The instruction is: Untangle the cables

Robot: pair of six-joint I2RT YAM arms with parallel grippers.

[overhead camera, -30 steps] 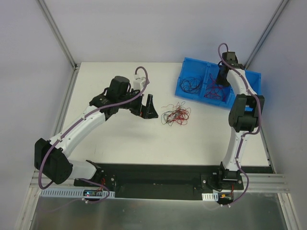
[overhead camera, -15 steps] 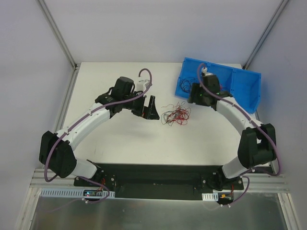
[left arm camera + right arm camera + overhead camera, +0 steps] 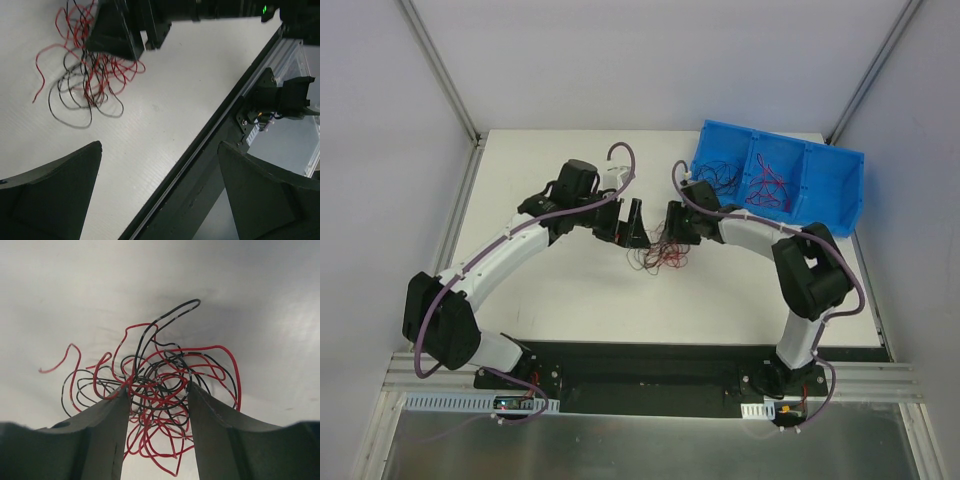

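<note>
The cables (image 3: pixel 658 256) form one loose tangle of thin red and black wires on the white table, between both grippers. My right gripper (image 3: pixel 157 390) is down over the cables (image 3: pixel 160 385), open, one finger on each side of the tangle's core, with wires in the gap but not pinched. In the top view the right gripper (image 3: pixel 673 230) sits over the tangle. My left gripper (image 3: pixel 633 230) hovers just left of it, wide open and empty. In the left wrist view the cables (image 3: pixel 87 80) lie ahead of the left gripper (image 3: pixel 160 147).
A blue three-compartment bin (image 3: pixel 786 141) stands at the back right, with wires in its left (image 3: pixel 718 176) and middle (image 3: pixel 766 190) compartments. The table's near edge and black base rail (image 3: pixel 210 165) run across the left wrist view.
The right arm swung from the blue bin over to the tangle and came down astride it. The tangle shifted slightly left and nearer. The left arm barely moved.
</note>
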